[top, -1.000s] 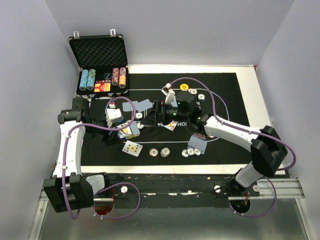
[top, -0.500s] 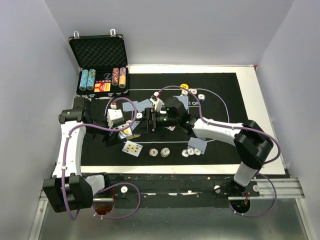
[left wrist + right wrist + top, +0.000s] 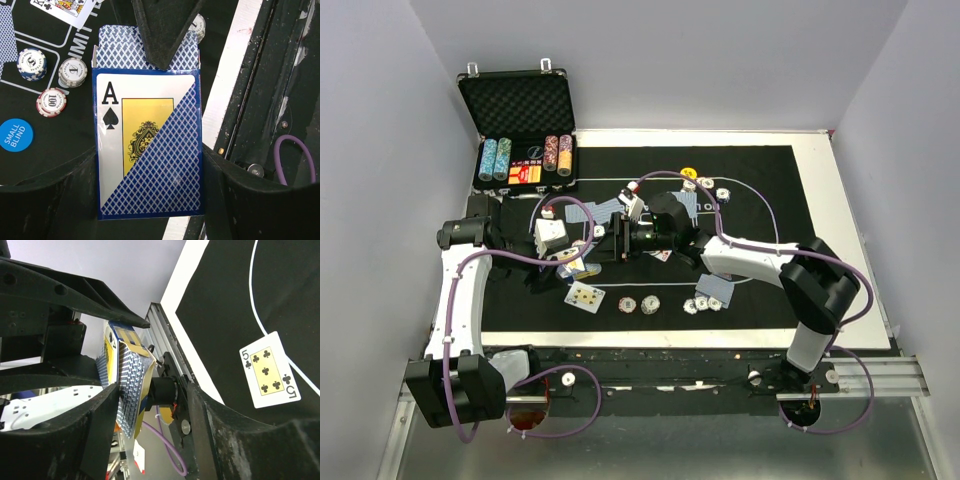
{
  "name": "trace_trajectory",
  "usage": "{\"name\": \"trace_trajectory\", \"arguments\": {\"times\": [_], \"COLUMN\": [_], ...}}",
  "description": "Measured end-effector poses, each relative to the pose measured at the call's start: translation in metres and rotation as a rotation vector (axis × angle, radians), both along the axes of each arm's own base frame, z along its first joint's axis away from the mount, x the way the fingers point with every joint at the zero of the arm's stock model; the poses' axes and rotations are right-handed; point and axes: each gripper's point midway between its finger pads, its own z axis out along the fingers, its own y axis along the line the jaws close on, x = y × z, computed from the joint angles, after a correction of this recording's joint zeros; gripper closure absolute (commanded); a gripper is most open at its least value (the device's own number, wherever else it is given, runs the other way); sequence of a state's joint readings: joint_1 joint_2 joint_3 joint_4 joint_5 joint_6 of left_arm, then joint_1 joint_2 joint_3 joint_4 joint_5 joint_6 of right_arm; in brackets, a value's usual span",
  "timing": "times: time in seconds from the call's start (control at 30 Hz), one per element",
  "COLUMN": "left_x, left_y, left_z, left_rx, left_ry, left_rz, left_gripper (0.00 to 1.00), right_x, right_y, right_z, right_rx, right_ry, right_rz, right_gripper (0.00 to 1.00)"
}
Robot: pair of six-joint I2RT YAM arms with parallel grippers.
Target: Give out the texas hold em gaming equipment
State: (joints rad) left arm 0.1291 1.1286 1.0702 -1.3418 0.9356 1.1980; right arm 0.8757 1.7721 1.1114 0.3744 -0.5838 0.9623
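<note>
Left jaws: pinching card box (image 3: pixel 147 145) by its sides, above mat's (image 3: pixel 760 180) left part.
Right jaws: spread about box's top flap.
Five of clubs (image 3: pixel 267 371): face-up on mat.

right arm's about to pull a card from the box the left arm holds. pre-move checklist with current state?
1. Left pincer shut on card box: ok.
2. Box's open end faces right pincer: ok.
3. Right pincer closed on a card: not ok, its jaws stand apart around the box's end.
4. Only one card separated, not several: cannot tell.
5. Poker chips and Small Blind button lie on the mat, apart from the box: ok.
</note>
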Motion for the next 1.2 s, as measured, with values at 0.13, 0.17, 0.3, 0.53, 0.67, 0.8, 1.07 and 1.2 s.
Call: {"name": "trace_trajectory", "arguments": {"times": [0.13,0.17,0.3,0.53,0.67,0.8,1.07,1.2], "left_x": [0.0,0.0,0.0,-0.001,-0.001,-0.001,-0.001,-0.001], "left_y": [0.0,0.0,0.0,0.004,0.004,0.004,0.003,0.003], "left_z": [0.0,0.0,0.001,-0.003,-0.003,-0.003,-0.002,-0.001], "left_rx": [0.001,0.001,0.002,0.028,0.031,0.031,0.023,0.02], "left_ry": [-0.001,-0.002,-0.004,0.002,0.006,0.008,0.008,0.008], "left_rz": [0.0,0.0,0.0,0.006,0.01,0.012,0.012,0.011], "left_gripper": [1.0,1.0,1.0,1.0,1.0,1.0,1.0,1.0], "right_x": [0.0,0.0,0.0,0.005,0.006,0.007,0.005,0.003], "right_y": [0.001,0.001,0.001,-0.01,-0.017,-0.021,-0.022,-0.021], "right_z": [0.003,0.004,0.004,-0.002,-0.002,-0.003,-0.001,0.002], "right_rx": [0.015,0.017,0.022,0.033,0.038,0.038,0.043,0.047], "right_ry": [0.005,0.004,0.006,0.02,0.025,0.032,0.047,0.047], "right_rz": [0.003,0.002,0.0,-0.028,-0.041,-0.05,-0.039,-0.029], "right_gripper": [0.42,0.43,0.46,0.51,0.52,0.5,0.28,0.27]}}
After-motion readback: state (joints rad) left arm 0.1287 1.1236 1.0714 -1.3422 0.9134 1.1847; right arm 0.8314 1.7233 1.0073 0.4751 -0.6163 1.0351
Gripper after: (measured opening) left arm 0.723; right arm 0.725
